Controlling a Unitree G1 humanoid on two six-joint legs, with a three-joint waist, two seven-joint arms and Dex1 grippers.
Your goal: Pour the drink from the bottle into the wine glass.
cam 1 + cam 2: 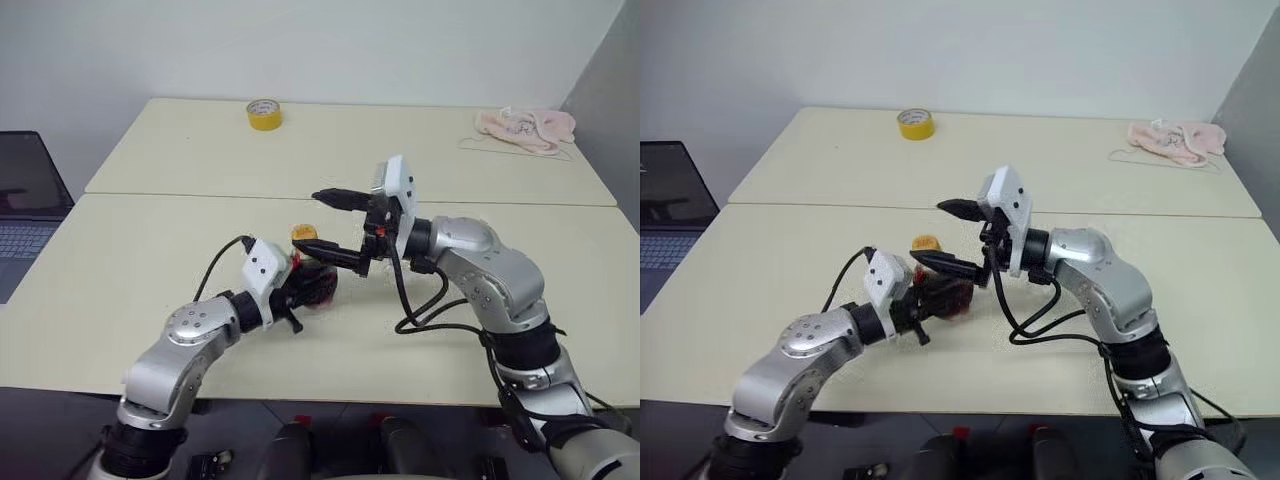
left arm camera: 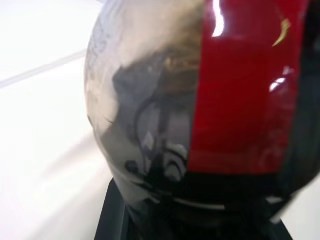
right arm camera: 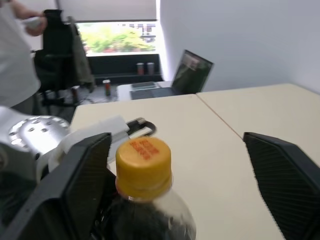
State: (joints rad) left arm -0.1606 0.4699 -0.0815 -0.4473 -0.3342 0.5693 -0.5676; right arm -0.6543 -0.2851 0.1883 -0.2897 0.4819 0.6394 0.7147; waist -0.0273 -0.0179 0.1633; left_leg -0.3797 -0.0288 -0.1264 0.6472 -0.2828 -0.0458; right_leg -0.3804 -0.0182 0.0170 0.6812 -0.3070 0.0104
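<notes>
Bottle (image 1: 312,280) is held up over the middle of the tabletop (image 1: 150,260), pinched tight by the left gripper (image 1: 300,290) so it cannot tip or spin. Its yellow cap (image 3: 143,161) is on, so no drink can come out yet. The right gripper (image 1: 335,225) is spread wide, one finger on each side of the cap, likely ready to grab and twist it off.

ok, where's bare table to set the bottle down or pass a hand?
Free: the near table's left stretch toward the laptop; its right part beyond the right arm; the far table between tape roll and pink cloth. Crowded: the near table's centre, where the left gripper clamps the bottle and the open right gripper straddles its yellow cap.
</notes>
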